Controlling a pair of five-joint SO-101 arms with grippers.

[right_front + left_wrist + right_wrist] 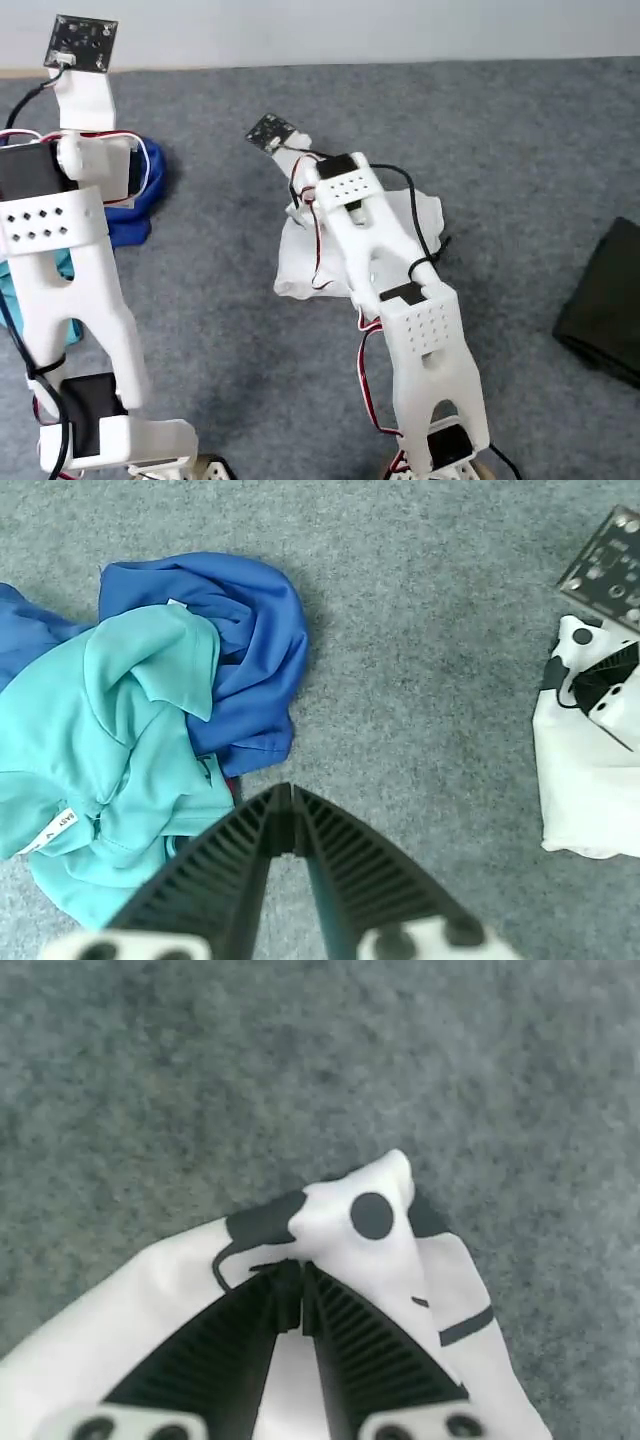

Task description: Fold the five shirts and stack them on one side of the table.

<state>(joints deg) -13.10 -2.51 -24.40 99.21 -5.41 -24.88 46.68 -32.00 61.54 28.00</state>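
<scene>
The left gripper (291,805) was shut tight, its two black jaws pressed together, with nothing between them. It hung over the grey table (500,150), just beside the teal shirt (100,730). The teal shirt lay in a crumpled heap. It was touching the blue shirt (250,650) and partly lay on top of it. The blue shirt was bunched up too. Both shirts were at the left side of the table, under the left arm.

The right gripper (301,1285) was closed as well, and it had a pinch of the white shirt (295,270) between its jaws. The cloth rose to a little peak at the tips. The white shirt had black marks on it, with a round black dot near the pinched spot. It lay rumpled near the middle of the table, under the right arm, and well apart from the teal and blue shirts.

A dark shirt (605,300) lay at the right edge of the table, far from the others. It looked flat and neat, but part of it was cut off by the edge of the high view.
</scene>
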